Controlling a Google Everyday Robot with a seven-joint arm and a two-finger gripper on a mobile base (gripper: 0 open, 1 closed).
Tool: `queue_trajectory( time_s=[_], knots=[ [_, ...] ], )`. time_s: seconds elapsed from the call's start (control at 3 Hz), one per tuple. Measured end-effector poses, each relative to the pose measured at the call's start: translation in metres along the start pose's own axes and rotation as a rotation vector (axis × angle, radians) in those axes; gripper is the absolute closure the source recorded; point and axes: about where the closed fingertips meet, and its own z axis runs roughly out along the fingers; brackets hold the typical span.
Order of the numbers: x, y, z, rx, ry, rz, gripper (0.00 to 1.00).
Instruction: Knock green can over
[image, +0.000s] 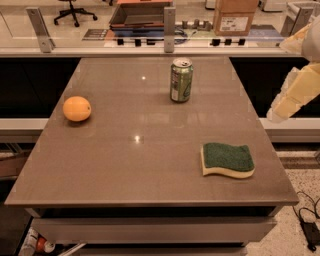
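Note:
The green can (181, 80) stands upright on the far middle of the brown table (125, 165); it has a silver top and pale label markings. My gripper (278, 113) shows as a pale cream shape at the right edge of the camera view, off the table's right side. It hangs level with the can and well to the right of it, touching nothing.
An orange (77, 108) sits on the left of the table. A yellow sponge with a green top (227, 159) lies at the front right. A glass barrier with metal posts (169, 22) runs along the table's far edge. Cables lie on the floor at the right.

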Motion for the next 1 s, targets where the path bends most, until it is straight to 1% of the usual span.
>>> queue_trajectory(
  time_s=[0.33, 0.67, 1.0],
  knots=[
    [-0.009, -0.019, 0.019, 0.02, -0.162, 0.071, 0.0],
    [-0.025, -0.036, 0.04, 0.052, -0.32, 0.139, 0.0],
    [-0.043, -0.045, 0.068, 0.085, -0.424, 0.199, 0.0]
  ],
)
